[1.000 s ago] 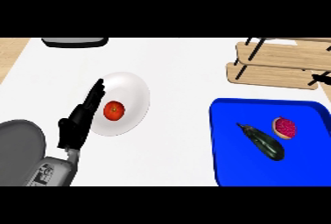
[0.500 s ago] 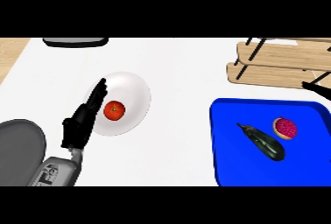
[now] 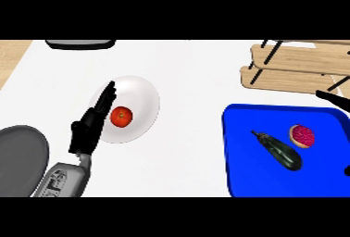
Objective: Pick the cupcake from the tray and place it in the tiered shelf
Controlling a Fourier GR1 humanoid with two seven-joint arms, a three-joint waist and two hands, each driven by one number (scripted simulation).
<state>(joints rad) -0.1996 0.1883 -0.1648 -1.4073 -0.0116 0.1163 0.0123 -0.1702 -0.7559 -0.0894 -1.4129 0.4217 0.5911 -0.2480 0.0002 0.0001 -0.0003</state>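
You are looking down at a white counter (image 3: pixel 191 152) with a strip of wood floor at the far left. A blue tray (image 3: pixel 239 152) sits at the right. The cupcake (image 3: pixel 302 135), pink on top, lies in the tray, just beside a dark eggplant (image 3: pixel 279 149). The wooden tiered shelf (image 3: pixel 294 67) stands behind the tray, near its far edge.

Your left hand (image 3: pixel 92 122) rests over the edge of a white plate (image 3: pixel 140 99) with its fingers straight and nothing in it. A red tomato (image 3: pixel 121 116) sits on that plate.

Your right hand (image 3: pixel 334 98) only peeks in at the right edge, near the tray's far corner. You cannot tell if its fingers are out or curled.

The cupcake is not picked up yet, so you look to be at the reaching step. Next, bring the right hand down over the cupcake and stay off the eggplant.

No words or labels can be read anywhere.
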